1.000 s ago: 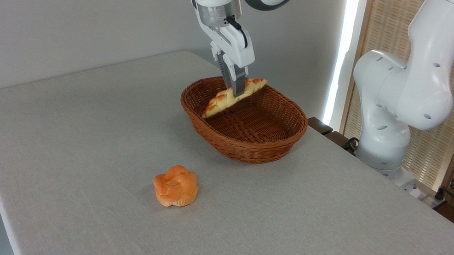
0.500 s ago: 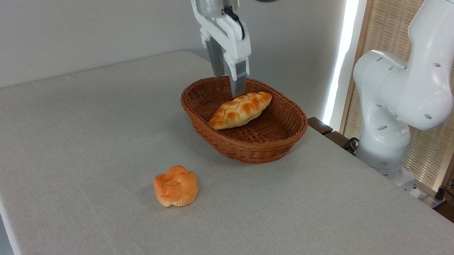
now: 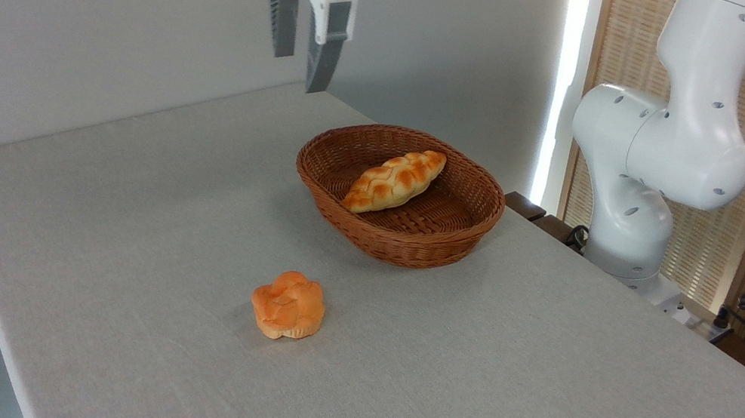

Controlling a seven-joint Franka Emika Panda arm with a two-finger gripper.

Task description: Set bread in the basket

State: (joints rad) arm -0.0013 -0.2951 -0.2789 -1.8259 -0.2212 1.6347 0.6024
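Up and away went the gripper [image 3: 299, 70]; now it hangs high at 11 o'clock from the basket [image 3: 449, 232], its two fingers spread apart and holding nothing. At 7 o'clock from the basket, an orange bun [image 3: 288, 305] sits on the table [image 3: 112, 209]. Inside the basket, the bread [image 3: 395, 181] lies flat, slanting toward 2 o'clock.

Air above basket [image 3: 412, 247] open; bun [image 3: 288, 305] alone on near cloth.

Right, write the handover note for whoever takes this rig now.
Hand: open, empty, raised above the table's far edge, left of the basket.
Bread: lying inside the basket, slanted, its upper end near the far rim.
Orange bun: on the table in front of the basket, not part of the job.
Done: bread is in the basket.
Left: nothing visible, apart from parking the arm.
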